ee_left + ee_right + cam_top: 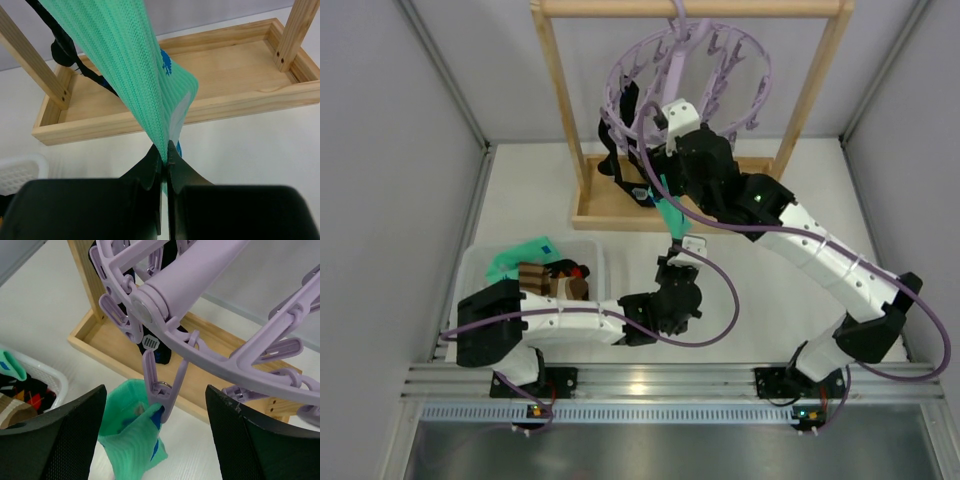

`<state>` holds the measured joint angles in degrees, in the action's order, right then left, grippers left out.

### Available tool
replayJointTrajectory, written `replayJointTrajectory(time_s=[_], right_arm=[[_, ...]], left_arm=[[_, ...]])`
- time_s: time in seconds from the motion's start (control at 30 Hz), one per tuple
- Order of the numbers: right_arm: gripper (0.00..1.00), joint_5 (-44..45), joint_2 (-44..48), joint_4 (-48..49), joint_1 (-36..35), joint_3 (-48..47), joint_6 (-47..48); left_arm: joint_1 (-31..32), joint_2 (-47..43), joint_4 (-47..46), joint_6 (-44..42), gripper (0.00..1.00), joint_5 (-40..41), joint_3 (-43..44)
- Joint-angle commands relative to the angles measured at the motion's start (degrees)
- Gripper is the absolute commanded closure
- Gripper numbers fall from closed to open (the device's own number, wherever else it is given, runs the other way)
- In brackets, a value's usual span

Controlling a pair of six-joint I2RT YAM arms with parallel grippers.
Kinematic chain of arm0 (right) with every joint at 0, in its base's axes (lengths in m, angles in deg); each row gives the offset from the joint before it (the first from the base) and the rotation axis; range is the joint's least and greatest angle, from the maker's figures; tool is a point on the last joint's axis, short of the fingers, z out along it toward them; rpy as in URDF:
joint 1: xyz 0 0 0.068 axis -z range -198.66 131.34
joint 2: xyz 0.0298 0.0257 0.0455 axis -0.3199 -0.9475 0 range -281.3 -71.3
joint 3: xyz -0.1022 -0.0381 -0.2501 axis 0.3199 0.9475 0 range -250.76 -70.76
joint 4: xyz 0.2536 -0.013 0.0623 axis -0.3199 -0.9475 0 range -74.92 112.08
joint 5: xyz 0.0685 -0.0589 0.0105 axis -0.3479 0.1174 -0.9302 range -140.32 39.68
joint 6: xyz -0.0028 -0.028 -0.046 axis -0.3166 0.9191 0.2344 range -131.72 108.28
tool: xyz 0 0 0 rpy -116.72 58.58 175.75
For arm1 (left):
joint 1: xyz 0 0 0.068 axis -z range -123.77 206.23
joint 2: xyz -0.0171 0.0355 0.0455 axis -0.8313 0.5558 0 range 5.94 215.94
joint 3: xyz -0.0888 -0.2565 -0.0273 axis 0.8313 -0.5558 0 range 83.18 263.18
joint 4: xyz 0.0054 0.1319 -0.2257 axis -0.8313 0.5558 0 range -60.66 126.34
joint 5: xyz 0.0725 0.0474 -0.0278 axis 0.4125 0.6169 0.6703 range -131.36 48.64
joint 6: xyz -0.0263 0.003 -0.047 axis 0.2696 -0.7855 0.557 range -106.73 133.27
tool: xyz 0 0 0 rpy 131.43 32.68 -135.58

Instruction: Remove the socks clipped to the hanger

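Left wrist view has the mint-green sock (pixel 125 65) running down from the upper left into the left gripper (pixel 165 150), whose two dark fingers are pinched narrow on the sock's lower edge. The sock is pulled taut below the hanger (pixel 760 75), slanting down toward the near side of the table.

From the right wrist, the sock's (pixel 132 440) top end is bitten by one lilac clip (pixel 160 405) that dangles from the underside of the hanger's (pixel 200 270) ring. The right gripper (pixel 155 387) stands wide, one finger on each side of that clip and clear of it.

A black sock (pixel 610 140) hangs from the hanger's left rim, beside the mint-green one.

From above, the left gripper (pixel 675 262) sits below and in front of the hanger, and the right gripper (pixel 672 115) reaches in under the ring. The hanger hooks over the top bar of a wooden rack (pixel 560 90), whose tray-like base (pixel 240 65) lies beneath it. Well to the left of the hanger and nearer the arms, a white basket (pixel 595 250) holds a heap of socks (pixel 535 268).
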<state>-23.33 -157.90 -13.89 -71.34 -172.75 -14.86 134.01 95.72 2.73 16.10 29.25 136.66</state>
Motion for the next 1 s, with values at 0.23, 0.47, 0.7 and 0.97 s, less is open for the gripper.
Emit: replayJointTrajectory(time_s=[0.23, 0.47, 0.7, 0.97], right_arm=[[0.32, 7.29, -4.36, 5.11, 0.83, -5.41, 2.17], [0.48, 10.37, -4.27, 7.13, 0.83, -4.79, 0.94], [0.79, 11.34, -4.45, 7.40, 0.83, -4.88, 0.94], [0.59, 10.46, -3.92, 6.70, 1.27, -4.27, 0.15]], left_arm=[[2.11, 1.28, -0.55, 0.42, 1.00, -0.82, 1.63], [2.29, 1.89, -0.64, 0.68, 1.00, -0.82, 1.81], [2.38, 1.63, -0.55, 2.53, 1.00, -0.91, 0.76], [2.38, -4.06, -0.11, 5.26, 1.00, 1.37, -5.66]])
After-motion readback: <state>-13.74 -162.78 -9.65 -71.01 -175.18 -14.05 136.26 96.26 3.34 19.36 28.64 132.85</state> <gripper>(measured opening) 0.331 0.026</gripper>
